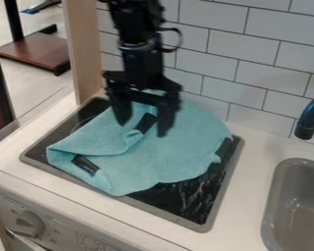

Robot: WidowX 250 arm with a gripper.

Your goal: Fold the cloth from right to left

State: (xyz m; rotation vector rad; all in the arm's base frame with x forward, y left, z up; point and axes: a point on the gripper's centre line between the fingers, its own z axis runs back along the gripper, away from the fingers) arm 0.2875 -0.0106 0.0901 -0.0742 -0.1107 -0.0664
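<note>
The black arm (pixel 141 58) hangs down from the top edge, its fingers (pixel 122 112) spread apart, pointing downward.

The spread claw (pixel 143 128) hangs over the rumpled teal cloth (pixel 194 142).

Your cloth (pixel 176 157) is a soft-looking teal piece with a fuzzy, towel-like surface, spread unevenly over the black stovetop (pixel 182 203). You have it lying low and partly folded: on the left of the view, a flap doubles over and makes a raised, slanting crease that runs from the left corner toward the middle. The right part lies flatter, with a rounded, slightly wavy outline, and the front edge comes down to a blunt point near the stovetop's front rim. You can see dark patches at the lower left, near the middle and by the right edge; whether they belong to the cloth, you cannot tell.
</note>
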